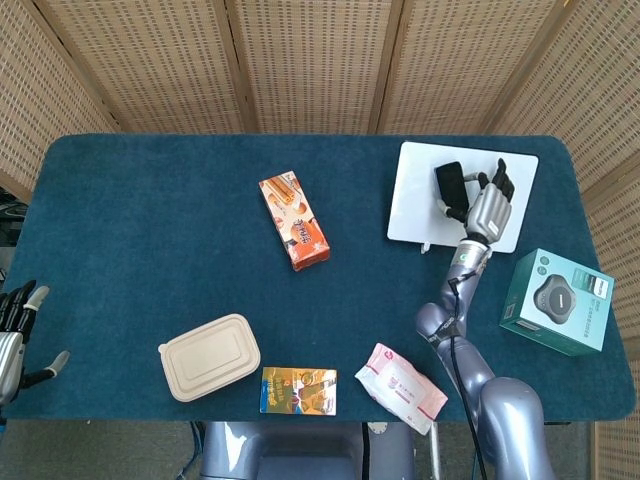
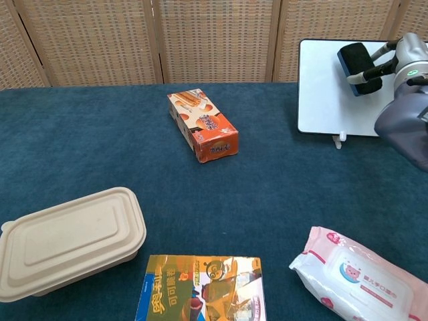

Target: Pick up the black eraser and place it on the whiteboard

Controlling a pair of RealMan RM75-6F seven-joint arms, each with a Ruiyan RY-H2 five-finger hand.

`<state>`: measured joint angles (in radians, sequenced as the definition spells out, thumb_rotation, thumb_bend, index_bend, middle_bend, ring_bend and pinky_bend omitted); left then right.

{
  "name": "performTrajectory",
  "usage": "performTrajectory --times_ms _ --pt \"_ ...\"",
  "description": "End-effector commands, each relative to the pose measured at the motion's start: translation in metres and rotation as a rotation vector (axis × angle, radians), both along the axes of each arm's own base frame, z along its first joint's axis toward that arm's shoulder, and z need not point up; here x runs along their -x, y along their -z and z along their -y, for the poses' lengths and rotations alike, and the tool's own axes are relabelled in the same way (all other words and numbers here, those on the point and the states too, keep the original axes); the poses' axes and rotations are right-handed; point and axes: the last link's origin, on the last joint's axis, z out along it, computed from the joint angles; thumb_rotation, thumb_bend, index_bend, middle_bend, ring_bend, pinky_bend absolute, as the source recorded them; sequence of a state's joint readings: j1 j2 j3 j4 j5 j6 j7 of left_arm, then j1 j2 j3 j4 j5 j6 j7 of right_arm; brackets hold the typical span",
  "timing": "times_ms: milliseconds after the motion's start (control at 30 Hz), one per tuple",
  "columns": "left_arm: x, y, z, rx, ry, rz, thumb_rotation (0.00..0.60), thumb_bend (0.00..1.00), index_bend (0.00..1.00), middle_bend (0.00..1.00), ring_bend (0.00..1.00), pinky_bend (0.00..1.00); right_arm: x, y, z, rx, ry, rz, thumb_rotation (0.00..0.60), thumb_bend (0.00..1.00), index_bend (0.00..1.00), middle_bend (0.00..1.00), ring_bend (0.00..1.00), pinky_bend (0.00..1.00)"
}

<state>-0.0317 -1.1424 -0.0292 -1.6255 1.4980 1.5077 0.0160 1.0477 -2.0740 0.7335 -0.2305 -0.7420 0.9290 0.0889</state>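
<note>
Standing behind everything, a woven rattan folding screen [image 1: 300, 60] closes off the far side of the scene, and in front of it a dark teal carpeted tabletop [image 1: 150, 230] carries all the things. At its far right corner stands the whiteboard [image 1: 415, 205], propped at a slant and white. The right hand [image 1: 487, 205] reaches over the board, and its fingers [image 2: 374, 69] are closed around the black eraser [image 1: 450, 185], which hangs over the board's upper middle; whether it touches the surface I cannot tell. Down at the near left edge, the left hand [image 1: 15, 335] sits off the tabletop with its fingers spread and nothing in them.

On the near left part rests a beige lidded food container [image 1: 209, 356]. A teal product box [image 1: 558, 301] stands at the right edge, near the board. A pink wet-wipes pack [image 1: 401, 387] lies at the near side, an orange snack box [image 1: 294, 220] sits around the middle, and a colourful flat packet [image 1: 298, 390] lies just beside the container.
</note>
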Motion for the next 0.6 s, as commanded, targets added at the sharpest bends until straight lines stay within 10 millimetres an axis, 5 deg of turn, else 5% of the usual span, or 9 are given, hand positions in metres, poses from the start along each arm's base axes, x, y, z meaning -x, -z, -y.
performTrajectory --times_ms 33,600 --pt "0.0000 0.0004 -0.0004 0.002 0.001 -0.001 0.600 0.25 0.00 0.00 0.00 0.00 0.0022 0.0001 0.0001 -0.002 0.008 0.008 0.600 0.18 0.45 0.00 0.00 0.00" --pt "-0.0015 0.0029 -0.0003 0.007 0.003 -0.006 0.600 0.25 0.00 0.00 0.00 0.00 0.0116 -0.0025 -0.0002 -0.011 0.031 0.013 0.600 0.18 0.45 0.00 0.00 0.00"
